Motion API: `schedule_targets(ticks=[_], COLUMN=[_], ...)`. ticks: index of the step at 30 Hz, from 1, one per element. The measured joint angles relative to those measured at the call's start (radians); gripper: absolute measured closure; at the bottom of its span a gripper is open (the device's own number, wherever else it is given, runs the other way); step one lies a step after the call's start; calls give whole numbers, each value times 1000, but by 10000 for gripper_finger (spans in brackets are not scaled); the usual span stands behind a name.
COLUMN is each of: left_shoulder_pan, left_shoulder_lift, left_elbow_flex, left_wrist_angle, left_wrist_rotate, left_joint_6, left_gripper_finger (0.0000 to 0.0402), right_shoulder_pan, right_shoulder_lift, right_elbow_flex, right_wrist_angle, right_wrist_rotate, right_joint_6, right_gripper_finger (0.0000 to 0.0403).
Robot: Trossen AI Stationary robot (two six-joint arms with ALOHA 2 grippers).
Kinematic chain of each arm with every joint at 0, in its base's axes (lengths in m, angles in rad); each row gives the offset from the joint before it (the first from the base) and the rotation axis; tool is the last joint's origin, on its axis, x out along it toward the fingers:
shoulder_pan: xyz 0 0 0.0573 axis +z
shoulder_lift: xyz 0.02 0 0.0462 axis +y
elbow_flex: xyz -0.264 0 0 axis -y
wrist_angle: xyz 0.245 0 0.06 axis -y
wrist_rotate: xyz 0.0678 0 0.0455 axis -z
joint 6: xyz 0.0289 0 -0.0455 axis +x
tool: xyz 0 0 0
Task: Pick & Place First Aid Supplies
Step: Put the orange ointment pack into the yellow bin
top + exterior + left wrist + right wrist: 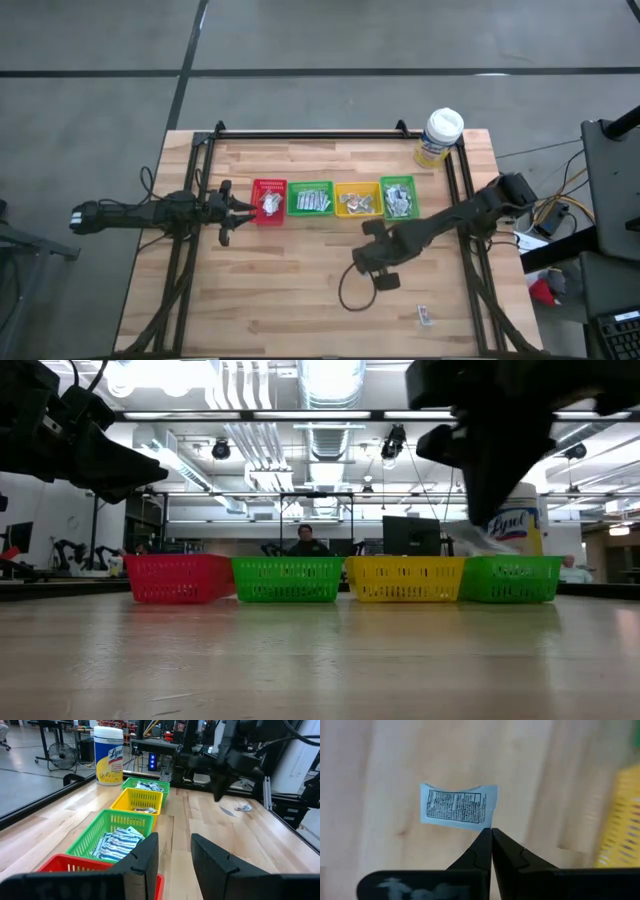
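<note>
Four little bins sit in a row across the bench (300,300), so this looks like a sorting setup, one colour per kind of supply. Going left to right: the left end effector (228,211) hangs just beside the red bin (269,201), fingers (142,862) spread with nothing between them, so my guess is it's parked there waiting its turn. Next come the first green bin (310,198) with white-blue sachets (117,843) piled inside, then the yellow bin (357,199), then the second green bin (398,196), each already holding a few packets. The wipes tub (439,137) stands behind the row near the far corner, out of the way.

The right end effector (491,834) is above the open wood in front of the yellow bin, fingers pressed together and pinching a white-blue sachet (458,805) by one edge, so it dangles flat with the print facing the wrist camera. Probably carried by one edge so it drops clean into a bin. One more packet (425,316) lies loose near the front right of the bench, still to collect.
</note>
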State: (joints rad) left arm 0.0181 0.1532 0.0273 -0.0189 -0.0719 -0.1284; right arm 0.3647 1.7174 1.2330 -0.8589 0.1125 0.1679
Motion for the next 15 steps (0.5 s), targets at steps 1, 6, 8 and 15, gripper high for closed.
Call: schedule_targets(ticks=[1,6,8,15], left_shoulder_pan=[0,0,0,0], left_shoulder_lift=[0,0,0,0], left_elbow_flex=[0,0,0,0], left_wrist_angle=[0,0,0,0], left_wrist_rotate=[0,0,0,0], left_joint_6=[0,-1,-1,-2], left_gripper_finger=[289,289,289,289], right_shoulder_pan=[-13,-99,-139,-274], right_shoulder_lift=[-4,-46,-62,-125], right_elbow_flex=[3,-2,-5,-9], right_wrist_angle=[-7,-9,-19,-44], right_wrist_rotate=[16,58,74,152], right_joint_6=[6,58,86,191], right_gripper_finger=[395,395,395,395])
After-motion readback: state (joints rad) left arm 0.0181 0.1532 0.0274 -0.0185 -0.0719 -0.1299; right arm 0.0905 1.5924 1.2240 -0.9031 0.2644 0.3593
